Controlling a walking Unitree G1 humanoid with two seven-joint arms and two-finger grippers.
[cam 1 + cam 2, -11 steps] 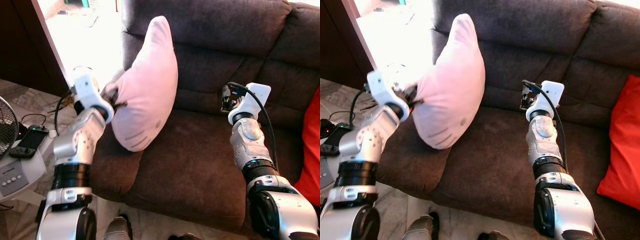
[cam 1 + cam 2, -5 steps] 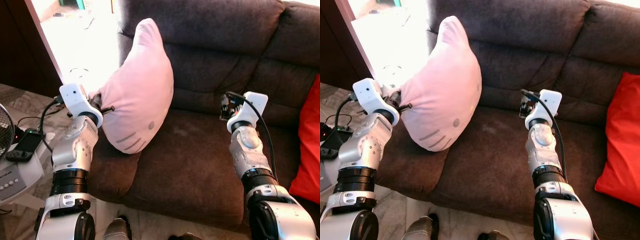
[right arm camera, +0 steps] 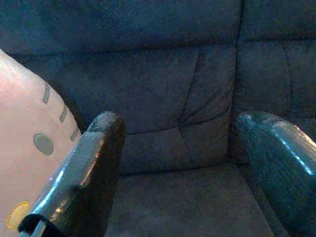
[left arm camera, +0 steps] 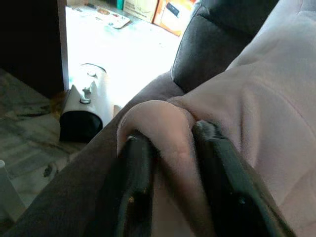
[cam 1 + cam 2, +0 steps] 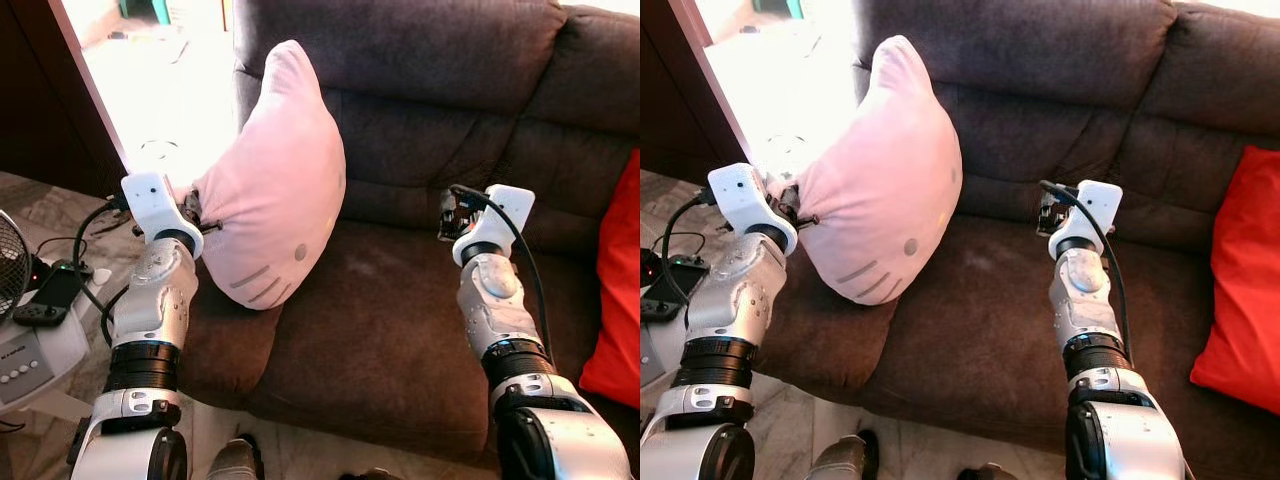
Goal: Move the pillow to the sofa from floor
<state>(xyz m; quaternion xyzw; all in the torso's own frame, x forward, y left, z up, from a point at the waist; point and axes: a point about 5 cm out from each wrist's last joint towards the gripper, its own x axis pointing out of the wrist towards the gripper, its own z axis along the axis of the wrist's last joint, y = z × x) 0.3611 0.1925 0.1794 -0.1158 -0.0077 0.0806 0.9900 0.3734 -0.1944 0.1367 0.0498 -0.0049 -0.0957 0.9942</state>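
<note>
A pink pillow (image 5: 275, 190) with a stitched cartoon face stands upright at the left end of the dark brown sofa (image 5: 400, 330). Its lower edge touches the seat beside the left armrest. My left gripper (image 5: 205, 215) is at the pillow's left edge. In the left wrist view its black fingers (image 4: 133, 168) are shut on a fold of the pink fabric (image 4: 168, 133). My right gripper (image 5: 447, 212) hovers over the middle of the seat, to the right of the pillow. Its fingers (image 3: 94, 158) stand open with nothing between them, facing the backrest.
A red cushion (image 5: 615, 290) lies at the sofa's right end. To the left are a fan (image 5: 12, 265), a black handheld device (image 5: 45, 295) and cables on a white unit (image 5: 30, 350). A white and black object (image 4: 81, 111) stands on the bright floor behind the armrest.
My left arm has drawn down and to the left, bringing the pillow lower until its bottom meets the seat. The right gripper has hardly moved.
</note>
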